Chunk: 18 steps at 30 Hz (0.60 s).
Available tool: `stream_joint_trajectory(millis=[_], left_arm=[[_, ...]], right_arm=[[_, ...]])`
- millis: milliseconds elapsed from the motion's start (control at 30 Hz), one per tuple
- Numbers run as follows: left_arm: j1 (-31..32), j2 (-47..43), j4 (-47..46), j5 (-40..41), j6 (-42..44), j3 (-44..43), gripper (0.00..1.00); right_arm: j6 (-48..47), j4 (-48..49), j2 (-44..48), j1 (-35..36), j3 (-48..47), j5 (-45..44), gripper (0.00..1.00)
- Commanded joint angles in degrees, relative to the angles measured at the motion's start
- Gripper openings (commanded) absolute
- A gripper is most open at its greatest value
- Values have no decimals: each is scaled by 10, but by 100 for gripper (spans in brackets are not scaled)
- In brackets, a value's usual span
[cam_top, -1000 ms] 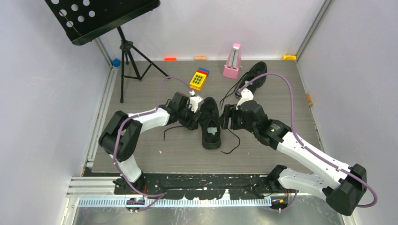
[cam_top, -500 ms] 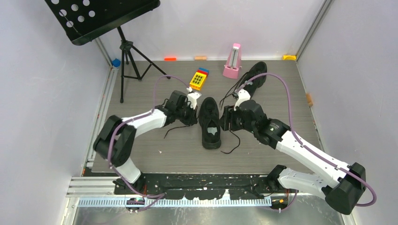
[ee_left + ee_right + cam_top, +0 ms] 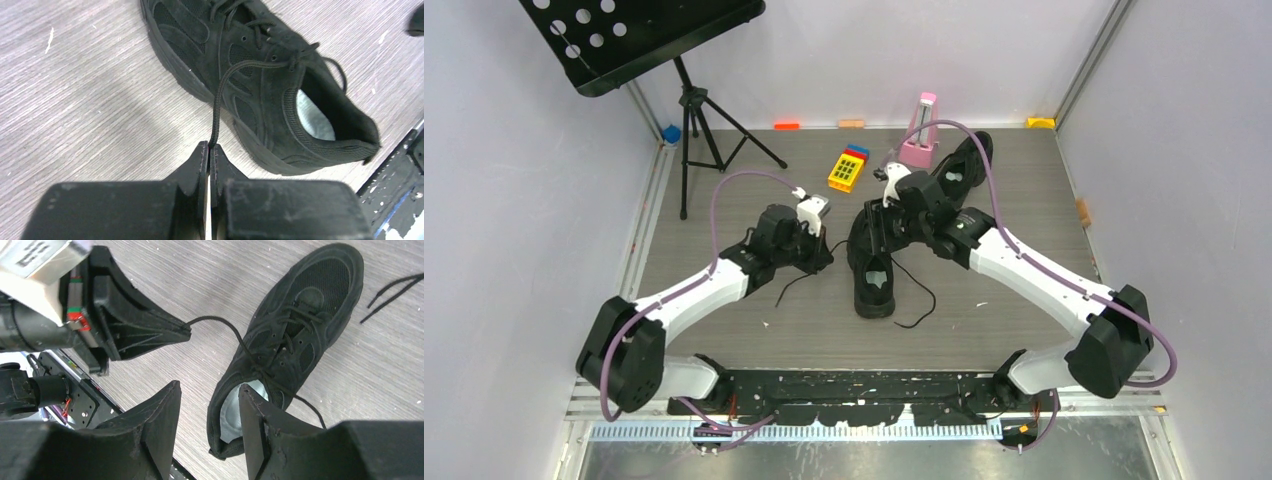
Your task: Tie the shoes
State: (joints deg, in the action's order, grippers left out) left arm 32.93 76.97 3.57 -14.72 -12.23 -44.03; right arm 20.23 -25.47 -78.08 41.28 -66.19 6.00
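With my left jaws pinching the thin black lace drawn off the black suede low-top sneaker at the middle of the grey wood-grain counter, my right jaws, now swung above it and half open, can go for the other end.

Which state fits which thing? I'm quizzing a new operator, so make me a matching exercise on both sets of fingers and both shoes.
1 left fingers
2 right fingers
3 near shoe
4 far shoe

A open, above the near shoe
B beside the pink metronome
C shut on a lace
D between the arms, one lace stretched to the left

Pairs: 1-C, 2-A, 3-D, 4-B.
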Motion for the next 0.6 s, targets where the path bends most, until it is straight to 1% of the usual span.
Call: stream_joint_trajectory(millis=[0, 33, 100, 167, 233, 333, 400, 500, 567], left_arm=[[2, -38, -70, 0, -32, 4, 0], [2, -34, -73, -7, -35, 2, 0], [2, -23, -84, -16, -46, 2, 0], [2, -13, -101, -24, -58, 5, 0], [2, -8, -118, -26, -67, 9, 0], [2, -4, -133, -26, -76, 11, 0], [2, -3, -147, -29, -83, 14, 0], [2, -2, -175, -33, -95, 22, 0], [2, 4, -184, -36, -103, 22, 0]], right_arm=[[-18, 4, -28, -10, -55, 30, 55], [-9, -9, -39, -14, -69, 28, 57], [23, -34, -60, -25, -95, 25, 67], [46, -32, -69, -32, -99, 49, 71], [59, -12, -70, -31, -90, 65, 71], [72, -5, -77, -33, -90, 52, 71], [98, -8, -89, -37, -96, 55, 71], [153, -8, -110, -43, -105, 69, 69], [175, 2, -118, -43, -107, 80, 66]])
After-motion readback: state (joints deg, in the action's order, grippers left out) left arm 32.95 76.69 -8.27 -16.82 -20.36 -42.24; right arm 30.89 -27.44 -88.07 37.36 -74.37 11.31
